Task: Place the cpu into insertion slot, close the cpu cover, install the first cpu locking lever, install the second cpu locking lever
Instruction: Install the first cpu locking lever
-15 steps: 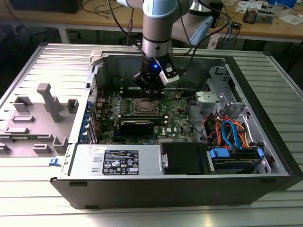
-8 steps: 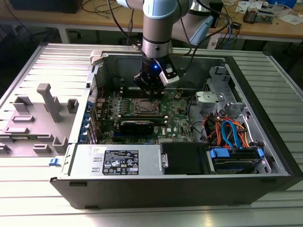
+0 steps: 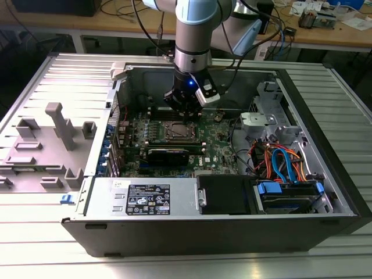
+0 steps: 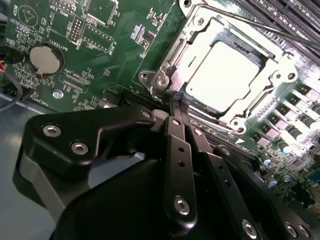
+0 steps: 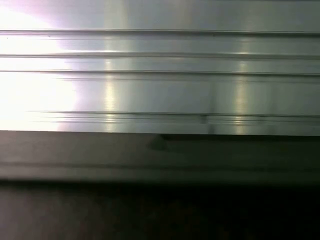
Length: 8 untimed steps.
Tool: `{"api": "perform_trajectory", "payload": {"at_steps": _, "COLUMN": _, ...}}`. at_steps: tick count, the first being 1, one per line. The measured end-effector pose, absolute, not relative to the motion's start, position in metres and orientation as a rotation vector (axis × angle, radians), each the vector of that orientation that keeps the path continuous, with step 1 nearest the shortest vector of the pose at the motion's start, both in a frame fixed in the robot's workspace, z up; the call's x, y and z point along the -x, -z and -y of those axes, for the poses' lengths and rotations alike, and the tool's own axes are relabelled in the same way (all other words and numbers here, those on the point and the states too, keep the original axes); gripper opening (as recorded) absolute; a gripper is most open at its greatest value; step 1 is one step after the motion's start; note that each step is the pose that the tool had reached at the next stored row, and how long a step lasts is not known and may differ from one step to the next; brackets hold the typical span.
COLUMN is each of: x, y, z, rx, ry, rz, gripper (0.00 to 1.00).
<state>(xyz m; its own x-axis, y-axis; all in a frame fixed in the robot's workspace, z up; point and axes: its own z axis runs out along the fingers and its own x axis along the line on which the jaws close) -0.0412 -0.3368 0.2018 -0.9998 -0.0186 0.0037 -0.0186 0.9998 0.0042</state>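
Since the black two-finger gripper [image 4: 176,102] is clenched with nothing between its tips, right at the corner of the square silver metal cpu cover [image 4: 172,60], a sideways slip could scrape the green motherboard [image 4: 115,55]. The pale square cpu [image 4: 222,75] sits in the silver-rimmed insertion slot [image 4: 280,67], upper right of the frame, just beyond the tips.

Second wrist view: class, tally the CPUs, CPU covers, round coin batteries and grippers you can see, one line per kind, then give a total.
cpu: 1
cpu cover: 1
coin battery: 1
gripper: 1
Total: 4
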Motion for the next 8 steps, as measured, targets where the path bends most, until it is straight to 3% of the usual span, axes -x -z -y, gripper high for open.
{"api": "perform_trajectory", "payload": {"at_steps": 8, "x": 0.0412, "y": -0.2099, "z": 0.3366, "rx": -0.029, "ry": 0.015, "rz": 3.137, "gripper": 0.11}}
